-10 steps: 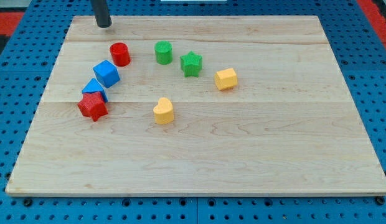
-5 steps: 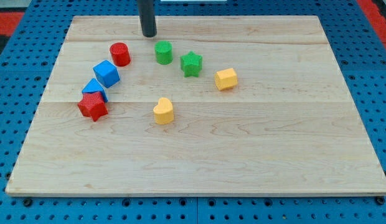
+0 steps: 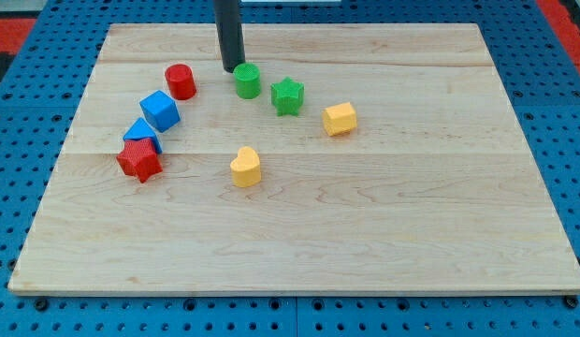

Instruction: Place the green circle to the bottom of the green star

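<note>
The green circle [image 3: 247,81] sits near the view's top on the wooden board [image 3: 365,206]. The green star [image 3: 287,96] lies just to its right and a little lower, a small gap between them. My tip [image 3: 232,68] stands at the green circle's upper left edge, touching or nearly touching it. The dark rod rises straight up out of the view's top.
A red circle [image 3: 181,81] lies left of my tip. A blue cube [image 3: 160,110], a second blue block [image 3: 141,134] and a red star [image 3: 139,160] run down the left. A yellow hexagon [image 3: 339,119] is right of the green star; a yellow heart [image 3: 245,168] is below.
My tip has moved from the board's top left corner rightwards and down to the green circle's upper left edge. The green circle has barely shifted. Other blocks have not moved.
</note>
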`<state>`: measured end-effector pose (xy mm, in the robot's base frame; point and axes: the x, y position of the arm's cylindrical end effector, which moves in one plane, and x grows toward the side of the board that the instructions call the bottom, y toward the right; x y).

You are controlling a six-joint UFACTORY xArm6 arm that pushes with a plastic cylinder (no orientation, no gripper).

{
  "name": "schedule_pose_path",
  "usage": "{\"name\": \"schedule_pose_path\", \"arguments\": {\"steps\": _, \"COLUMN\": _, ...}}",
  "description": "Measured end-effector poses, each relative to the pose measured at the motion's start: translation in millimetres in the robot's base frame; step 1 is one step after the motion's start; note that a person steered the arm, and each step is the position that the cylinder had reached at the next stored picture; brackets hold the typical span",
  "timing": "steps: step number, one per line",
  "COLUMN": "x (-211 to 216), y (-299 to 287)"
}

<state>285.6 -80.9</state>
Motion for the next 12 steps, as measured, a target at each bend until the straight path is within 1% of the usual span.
{"name": "schedule_pose_path", "arguments": {"steps": 1, "x": 3, "y": 1}}
{"name": "schedule_pose_path", "arguments": {"steps": 2, "x": 22, "y": 12}}
{"name": "schedule_pose_path", "arguments": {"steps": 4, "x": 61, "y": 58}}
{"name": "schedule_pose_path", "arguments": {"steps": 5, "x": 75, "y": 63}}
{"name": "schedule_pose_path", "arguments": {"steps": 6, "x": 76, "y": 63}}
{"name": "schedule_pose_path", "arguments": {"steps": 7, "x": 80, "y": 51}}
{"name": "schedule_pose_path", "arguments": {"steps": 8, "x": 93, "y": 47}}
{"name": "schedule_pose_path", "arguments": {"steps": 9, "x": 116, "y": 68}}
{"name": "schedule_pose_path", "arguments": {"steps": 10, "x": 118, "y": 56}}
{"name": "schedule_pose_path", "arguments": {"steps": 11, "x": 118, "y": 24}}
{"name": "schedule_pose_path", "arguments": {"steps": 12, "x": 135, "y": 25}}
